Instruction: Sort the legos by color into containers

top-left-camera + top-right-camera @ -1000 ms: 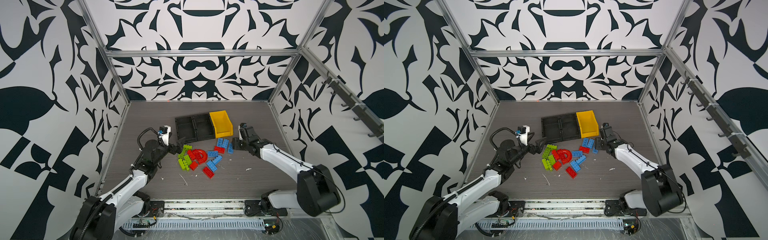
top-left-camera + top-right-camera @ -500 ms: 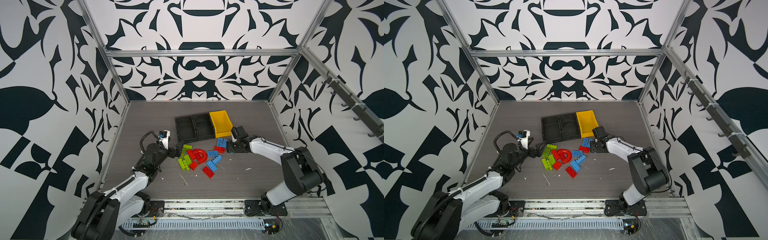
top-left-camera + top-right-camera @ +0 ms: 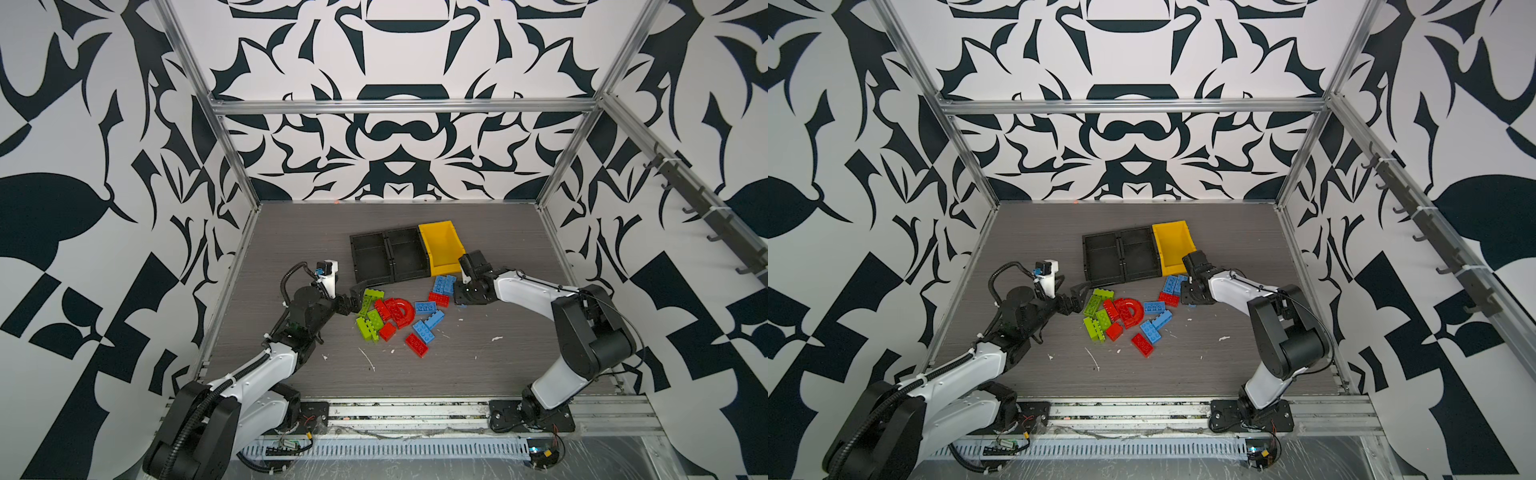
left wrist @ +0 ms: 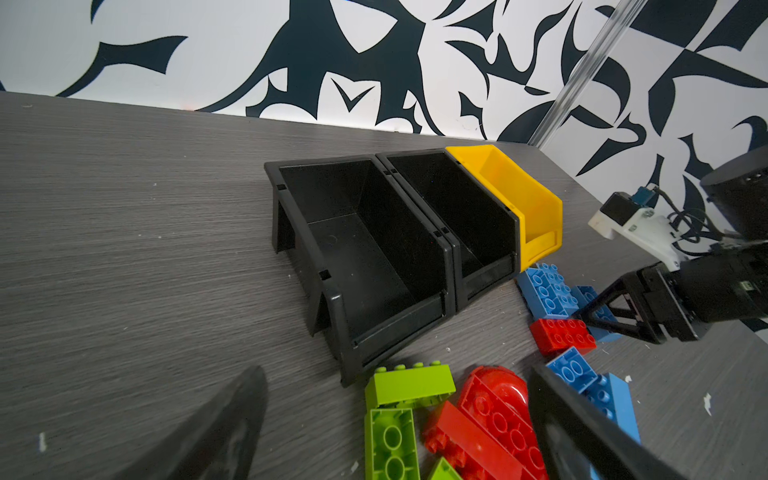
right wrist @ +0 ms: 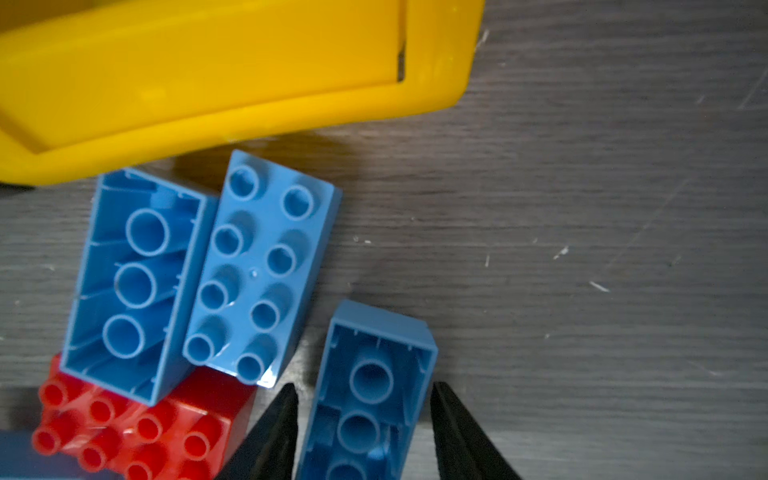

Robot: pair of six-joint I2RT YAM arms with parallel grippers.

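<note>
Since a second ago, the left gripper [image 3: 356, 299] has been advanced slightly toward the pile. The right arm has been swung in from beside the yellow bin [image 3: 441, 245] and lowered onto the blue bricks. That bin and the two black bins [image 3: 371, 253] are seen empty, in a row toward the desk's back edge. The legos are left heaped in front of them.

At the pile's left end the left jaws are held wide open, with a lime green brick [image 3: 371, 300] and the red arch [image 3: 400, 311] crowded just ahead. If they were closed there, nothing would be caught, as they are held above the heap.

At the pile's right end, just before the yellow lip, the right gripper [image 5: 363, 386] is set astride an upturned blue brick [image 5: 386, 332]. The jaws are part-closed, with a sliver of gap visible on one side, so no firm hold is judged yet. Only one end is spanned, so the brick could be pivoted or dropped on lifting. The studded blue brick [image 5: 262, 266] and the red brick [image 5: 137, 432] close beside one finger could be dragged along.
</note>
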